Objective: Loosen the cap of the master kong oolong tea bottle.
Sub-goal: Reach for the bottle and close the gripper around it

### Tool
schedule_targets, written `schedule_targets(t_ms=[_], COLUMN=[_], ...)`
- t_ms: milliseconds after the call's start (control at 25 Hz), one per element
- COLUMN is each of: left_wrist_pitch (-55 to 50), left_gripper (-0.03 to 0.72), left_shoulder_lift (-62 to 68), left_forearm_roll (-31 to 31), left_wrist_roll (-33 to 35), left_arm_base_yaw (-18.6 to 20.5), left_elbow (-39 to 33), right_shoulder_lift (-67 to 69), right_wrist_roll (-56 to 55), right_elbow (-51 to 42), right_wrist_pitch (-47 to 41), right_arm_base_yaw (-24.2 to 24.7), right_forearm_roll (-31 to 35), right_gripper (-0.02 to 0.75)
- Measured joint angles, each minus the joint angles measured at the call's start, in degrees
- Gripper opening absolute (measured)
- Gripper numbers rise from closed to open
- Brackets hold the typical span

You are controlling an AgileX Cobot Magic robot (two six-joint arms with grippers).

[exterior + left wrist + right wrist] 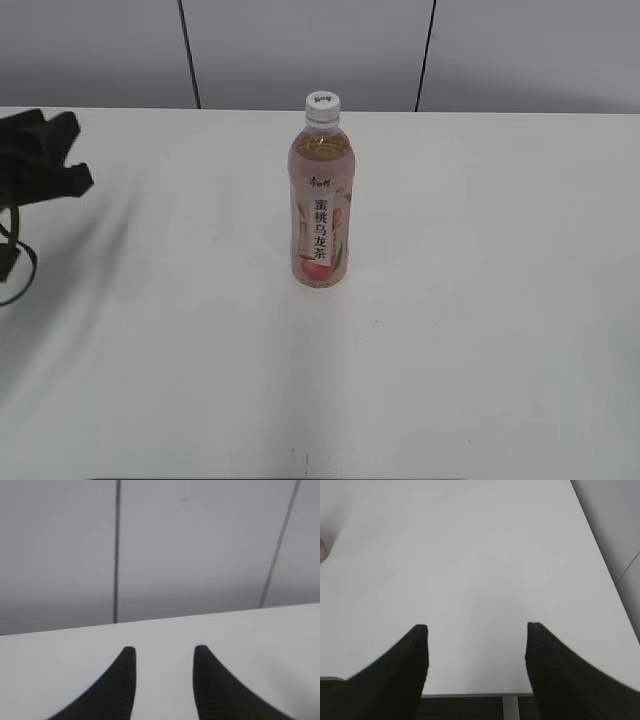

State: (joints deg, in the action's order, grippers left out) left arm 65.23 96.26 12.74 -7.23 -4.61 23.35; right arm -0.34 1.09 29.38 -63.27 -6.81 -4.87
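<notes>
Standing upright on the white table [480, 300], the master kong oolong tea bottle [321, 205] sits well away from both of our grippers, and nothing touches it. Its white cap [322, 101] is seated on the neck, with a faint printed mark on top. We see amber tea through the clear shoulder, and below it a pink peach-printed label with a white vertical strip of Chinese characters facing the exterior camera.

Our left arm [35, 160] shows only as a dark mass at the left edge of the exterior view, with a loop of black cable [18, 268] hanging beneath it; the bottle stands far off to its right. From the left wrist view, the left gripper [164, 652] has its two black fingers spread apart with bare table between them, holding nothing, and it points toward the grey panelled wall [200, 550] beyond the table's far edge. The bottle does not appear ahead of it.

Our right gripper [476, 629] is likewise parted wide over bare tabletop, gripping nothing. A pinkish sliver at the far left edge of the right wrist view may be the bottle, well ahead and to the left of the fingers, but we cannot tell.
</notes>
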Motion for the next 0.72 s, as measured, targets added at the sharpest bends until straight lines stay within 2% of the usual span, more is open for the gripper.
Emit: schedule_targets(t_ms=[120, 240, 320, 560, 720], left_wrist_pitch=[3.0, 3.4, 3.4, 3.6, 3.7], left_gripper=[0.258, 0.307, 0.349, 0.501, 0.543], left_shoulder_lift=[5.4, 9.8, 12.0, 15.3, 15.4], left_forearm_roll=[10.0, 19.3, 23.1, 26.0, 25.4], left_wrist_roll=[-3.4, -5.0, -5.3, -7.6, -7.8], left_arm_base_yaw=[0.0, 0.0, 0.0, -2.6, -6.5], left_elbow=[0.6, 1.9, 2.7, 7.7, 9.3], right_shoulder_lift=[0.0, 0.0, 0.0, 0.0, 0.0], right_wrist_roll=[0.0, 0.0, 0.0, 0.0, 0.0], right_elbow=[0.0, 0.0, 0.0, 0.0, 0.0], right_wrist_pitch=[0.0, 0.0, 0.0, 0.0, 0.0], right_arm_base_yaw=[0.0, 0.0, 0.0, 0.0, 0.0], right_forearm_roll=[0.0, 0.0, 0.0, 0.0, 0.0], right_gripper=[0.466, 0.466, 0.466, 0.466, 0.466])
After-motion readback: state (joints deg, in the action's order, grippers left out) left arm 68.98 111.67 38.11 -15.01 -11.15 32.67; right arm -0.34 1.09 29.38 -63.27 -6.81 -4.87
